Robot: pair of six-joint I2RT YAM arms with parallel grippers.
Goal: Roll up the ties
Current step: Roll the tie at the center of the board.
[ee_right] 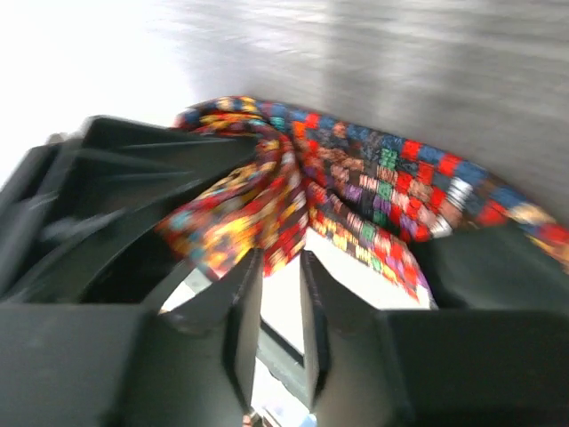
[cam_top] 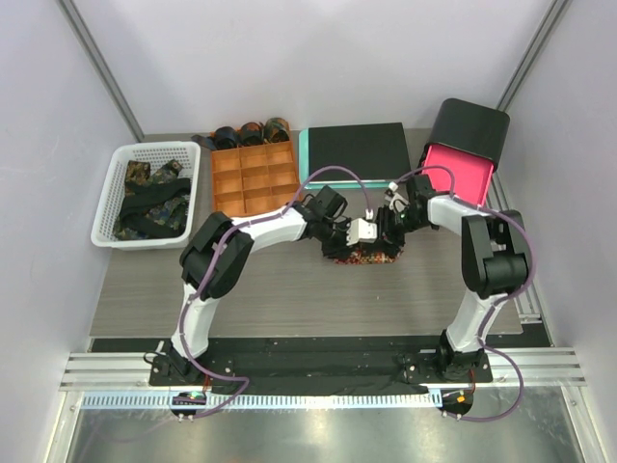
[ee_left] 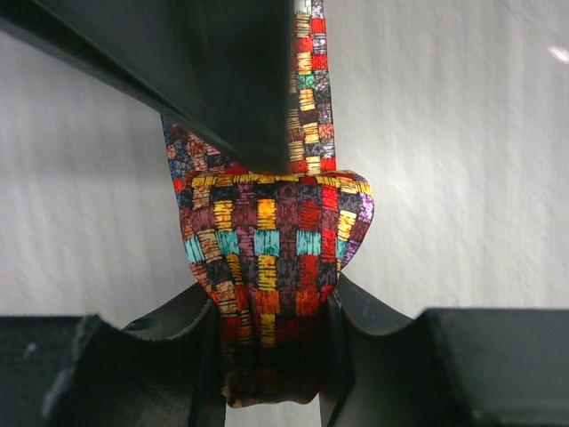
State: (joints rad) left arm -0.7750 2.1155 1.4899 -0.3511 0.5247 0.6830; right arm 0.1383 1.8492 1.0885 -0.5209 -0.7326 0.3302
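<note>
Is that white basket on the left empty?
No, the basket holds a heap of dark patterned ties.

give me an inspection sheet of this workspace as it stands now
surface: grey wood-grain table
job's things: checked tie at the table centre, between both grippers; rolled ties at the far edge of the orange tray; dark ties loose in the white basket
clutter: black box with a teal edge; black bin, pink inside
grippers: left gripper shut on the checked tie; right gripper jaws slightly apart at the tie, view blurred, grip unclear
cables: purple cables hang in loops
surroundings: white walls; metal rail at the near edge
</note>
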